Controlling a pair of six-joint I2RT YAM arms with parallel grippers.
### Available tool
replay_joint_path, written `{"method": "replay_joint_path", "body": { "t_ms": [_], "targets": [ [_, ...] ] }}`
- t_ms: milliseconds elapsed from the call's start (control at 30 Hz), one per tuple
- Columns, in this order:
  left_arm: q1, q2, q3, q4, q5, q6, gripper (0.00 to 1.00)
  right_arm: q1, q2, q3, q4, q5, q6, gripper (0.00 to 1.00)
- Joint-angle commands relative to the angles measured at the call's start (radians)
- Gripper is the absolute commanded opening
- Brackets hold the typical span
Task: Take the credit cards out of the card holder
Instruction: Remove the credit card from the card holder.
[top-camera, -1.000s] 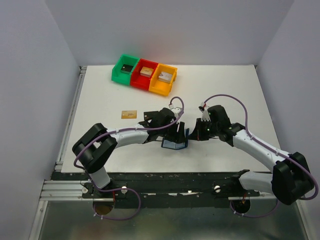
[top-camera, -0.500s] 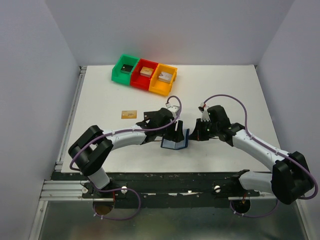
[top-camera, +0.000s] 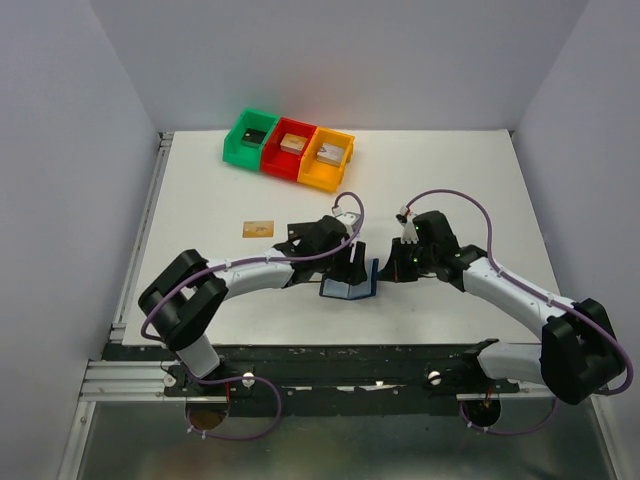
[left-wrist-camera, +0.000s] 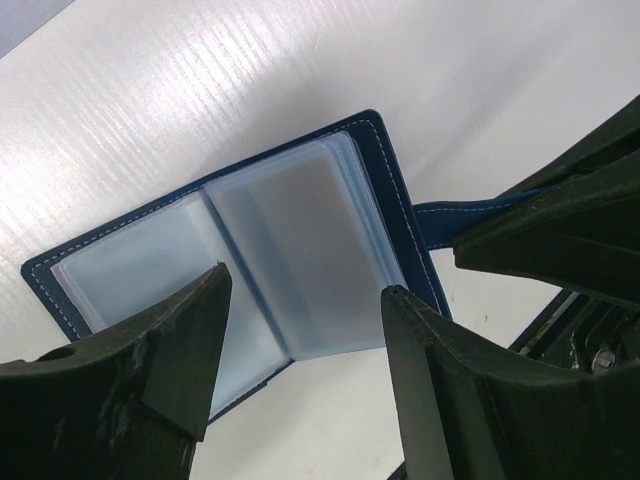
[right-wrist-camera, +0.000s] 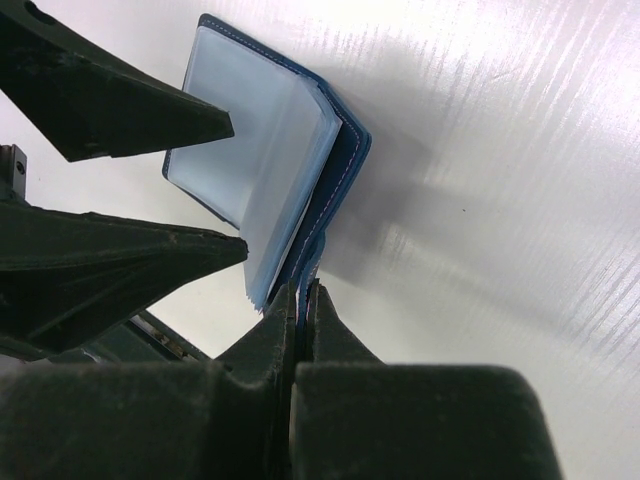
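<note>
Card holder (top-camera: 347, 288): lies open near the middle of the bench (top-camera: 450, 180), between the two hands, blue cover down and clear sleeves facing up.
Right hand (right-wrist-camera: 300, 292): fingers pressed together, clamped on the holder's cover edge by the snap tab (left-wrist-camera: 450, 212).
Left hand (left-wrist-camera: 305, 290): fingers apart, poised over the open sleeves, one on each side; contact cannot be told.
Tan-gold card (top-camera: 258, 228): flat on the bench, left of the left hand, apart from the holder.
Green bin (top-camera: 238, 150), red bin (top-camera: 280, 165), orange bin (top-camera: 318, 180): side by side at the far edge.
</note>
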Motion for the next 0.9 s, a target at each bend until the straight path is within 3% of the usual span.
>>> {"method": "replay_joint_path", "body": {
  "t_ms": [0,867],
  "targets": [
    [-0.006,0.026,0.036,-0.014,0.003,0.013,0.73,-0.006,0.005,0.024,0.005,-0.001,-0.012,0.0],
    [-0.029,0.081,0.087,-0.051,0.025,0.027,0.74,-0.006,0.002,0.025,0.014,-0.029,-0.003,0.0]
  ]
}}
